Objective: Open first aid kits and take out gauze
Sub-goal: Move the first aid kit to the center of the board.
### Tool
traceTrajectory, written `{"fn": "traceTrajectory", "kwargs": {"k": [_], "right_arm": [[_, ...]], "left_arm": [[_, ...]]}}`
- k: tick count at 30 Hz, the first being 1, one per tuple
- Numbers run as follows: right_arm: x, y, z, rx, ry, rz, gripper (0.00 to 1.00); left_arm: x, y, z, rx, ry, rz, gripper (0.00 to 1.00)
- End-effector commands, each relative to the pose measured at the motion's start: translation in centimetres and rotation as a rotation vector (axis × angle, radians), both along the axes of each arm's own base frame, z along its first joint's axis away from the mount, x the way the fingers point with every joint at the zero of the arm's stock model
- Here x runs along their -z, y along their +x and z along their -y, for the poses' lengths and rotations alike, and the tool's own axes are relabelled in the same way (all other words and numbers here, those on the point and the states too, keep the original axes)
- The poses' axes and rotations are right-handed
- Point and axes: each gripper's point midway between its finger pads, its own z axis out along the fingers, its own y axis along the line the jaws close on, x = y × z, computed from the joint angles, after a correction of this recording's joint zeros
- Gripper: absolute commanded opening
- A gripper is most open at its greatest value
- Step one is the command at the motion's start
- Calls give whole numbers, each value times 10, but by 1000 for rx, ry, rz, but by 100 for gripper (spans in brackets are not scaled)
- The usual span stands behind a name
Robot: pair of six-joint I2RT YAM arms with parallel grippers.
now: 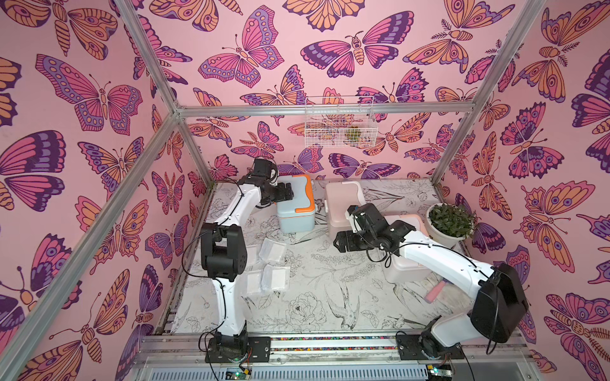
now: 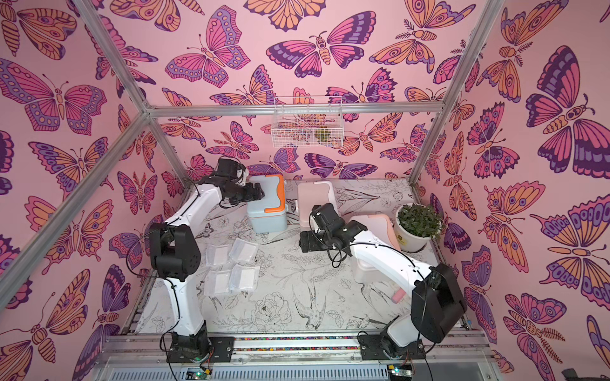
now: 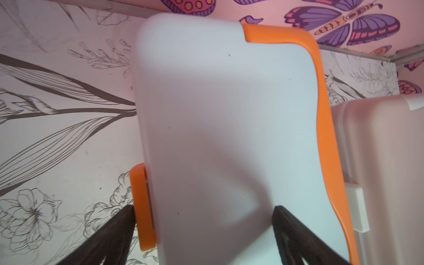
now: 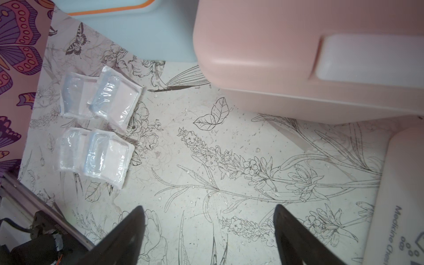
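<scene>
1. Gauze (image 4: pixel 110 98): four clear square packets with white pads, lying in overlapping pairs on the table (image 4: pixel 229 160), near the blue kit (image 1: pixel 295 206).
2. Left gripper (image 3: pixel 204 207): jaws wide, over that kit's lid.
3. Right gripper (image 4: pixel 210 207): jaws wide, empty.

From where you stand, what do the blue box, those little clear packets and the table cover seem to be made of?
The blue box looks like hard moulded plastic: smooth matt walls, rounded corners. The packets seem thin clear film, crinkled and glinting, over a white pad, perhaps cloth. The table cover looks like printed paper or vinyl, flat and matt.
</scene>
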Motion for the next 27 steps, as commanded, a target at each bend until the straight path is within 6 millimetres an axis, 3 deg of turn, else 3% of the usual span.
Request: {"fn": "traceTrajectory", "kwargs": {"k": [1, 7, 12, 18, 23, 27], "right_arm": [[-2, 21, 11, 85, -20, 22, 85], [6, 59, 5, 146, 10, 43, 75], [25, 104, 21, 245, -11, 20, 64], [43, 147, 34, 302, 41, -33, 63], [32, 158, 23, 255, 80, -34, 66], [3, 148, 12, 202, 176, 2, 72]], "left_arm": [[26, -15, 21, 90, 44, -74, 93], [28, -24, 45, 152, 56, -74, 93], [30, -32, 58, 191, 65, -75, 93], [33, -45, 65, 220, 68, -88, 94], [28, -56, 62, 222, 60, -88, 95], [5, -61, 55, 190, 33, -42, 99]]}}
